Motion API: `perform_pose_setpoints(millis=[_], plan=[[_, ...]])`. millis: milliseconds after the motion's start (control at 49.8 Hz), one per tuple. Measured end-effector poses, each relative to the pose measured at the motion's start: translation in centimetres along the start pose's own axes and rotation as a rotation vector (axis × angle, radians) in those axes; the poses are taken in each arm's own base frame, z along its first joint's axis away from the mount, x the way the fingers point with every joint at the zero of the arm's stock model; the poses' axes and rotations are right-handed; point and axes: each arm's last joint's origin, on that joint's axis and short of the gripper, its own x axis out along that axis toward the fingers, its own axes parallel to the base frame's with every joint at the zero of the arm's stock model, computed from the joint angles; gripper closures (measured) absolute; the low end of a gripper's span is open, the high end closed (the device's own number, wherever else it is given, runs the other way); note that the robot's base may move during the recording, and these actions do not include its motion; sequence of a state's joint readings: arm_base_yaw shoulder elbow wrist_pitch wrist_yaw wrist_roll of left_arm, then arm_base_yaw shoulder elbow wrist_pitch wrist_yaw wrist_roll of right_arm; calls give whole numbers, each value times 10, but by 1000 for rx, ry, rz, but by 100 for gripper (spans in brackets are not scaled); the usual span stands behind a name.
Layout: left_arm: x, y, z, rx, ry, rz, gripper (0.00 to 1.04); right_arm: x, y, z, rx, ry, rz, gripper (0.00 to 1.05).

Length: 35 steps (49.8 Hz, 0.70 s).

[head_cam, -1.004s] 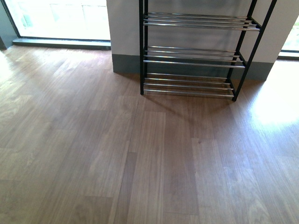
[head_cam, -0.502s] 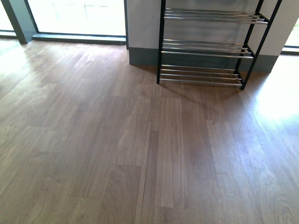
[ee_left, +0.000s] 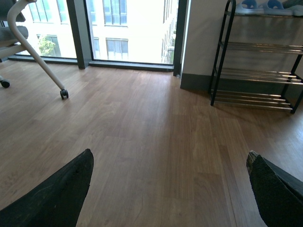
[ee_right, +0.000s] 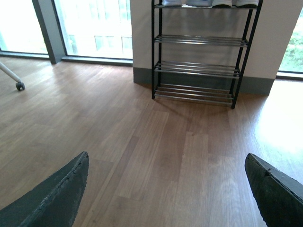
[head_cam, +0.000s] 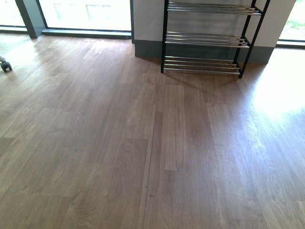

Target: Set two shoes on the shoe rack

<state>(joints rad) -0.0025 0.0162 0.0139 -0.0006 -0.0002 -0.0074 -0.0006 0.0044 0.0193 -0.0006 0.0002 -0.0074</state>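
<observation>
The black shoe rack (head_cam: 205,43) with silver bars stands against the wall at the far side of the wooden floor. Its three lower tiers are bare. In the left wrist view, the rack (ee_left: 258,71) carries pale blue slides (ee_left: 262,5) on its top tier. In the right wrist view, the rack (ee_right: 199,66) shows white soles (ee_right: 222,3) on the top tier, cut off by the frame edge. The grey sneakers cannot be told apart there. My left gripper (ee_left: 170,153) and right gripper (ee_right: 166,156) are both open and empty above bare floor, well short of the rack.
A white chair leg (ee_left: 35,52) with a black caster (ee_left: 64,94) stands on the left. The caster also shows in the front view (head_cam: 5,66) and the right wrist view (ee_right: 19,85). Large windows (head_cam: 86,12) line the far wall left of the rack.
The front view has drawn back from the rack, which now sits smaller and higher in the frame. The chair caster has come into view at the left edge.
</observation>
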Motion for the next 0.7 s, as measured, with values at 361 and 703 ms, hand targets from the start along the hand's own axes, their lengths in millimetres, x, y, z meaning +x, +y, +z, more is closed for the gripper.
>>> perform_pose_setpoints(millis=[361, 703], plan=[[0, 0, 0, 0, 0, 0, 9, 0, 0, 0, 0, 0, 0, 9], [0, 0, 0, 0, 0, 0, 9, 0, 0, 0, 0, 0, 2, 9]])
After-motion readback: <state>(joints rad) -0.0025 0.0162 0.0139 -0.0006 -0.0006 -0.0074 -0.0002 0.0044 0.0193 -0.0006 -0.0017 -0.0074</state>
